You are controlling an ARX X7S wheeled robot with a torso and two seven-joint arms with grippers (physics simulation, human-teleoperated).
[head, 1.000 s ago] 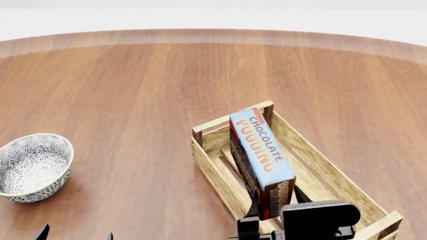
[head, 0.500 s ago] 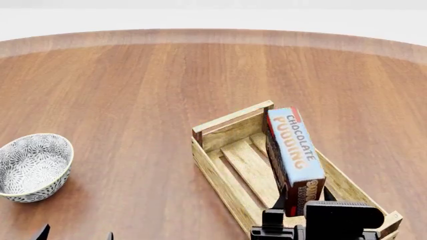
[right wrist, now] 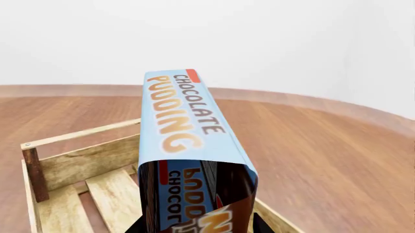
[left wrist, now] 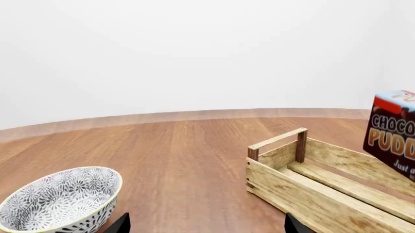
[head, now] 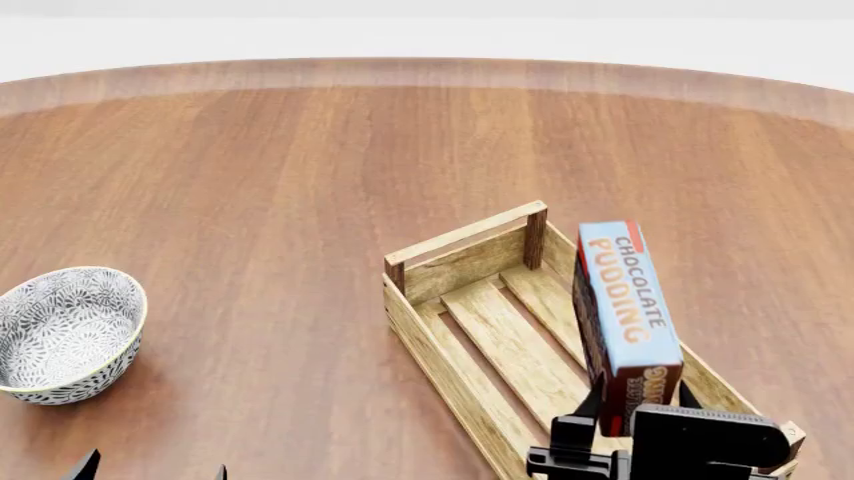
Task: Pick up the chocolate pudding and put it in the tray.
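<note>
The chocolate pudding [head: 627, 300] is a carton with a light blue top, orange lettering and dark brown sides. My right gripper [head: 638, 400] is shut on its near end and holds it level, lengthwise over the right long wall of the tray [head: 461, 240]. The tray is a pale wooden slat crate with nothing inside. In the right wrist view the pudding [right wrist: 188, 126] fills the middle between my gripper's [right wrist: 198, 225] fingers, with the tray [right wrist: 77, 136] below. My left gripper [head: 151, 468] is open and empty at the table's near left, also seen in the left wrist view [left wrist: 204, 225].
A round white-grey patterned bowl [head: 67, 330] stands at the near left, close to my left gripper; it also shows in the left wrist view [left wrist: 61, 199]. The round wooden table [head: 267, 180] ends in a curved far edge with a white wall behind.
My right gripper has carried the pudding rightward, from over the tray's left side to over its right wall. The left arm, bowl and tray have not moved.
</note>
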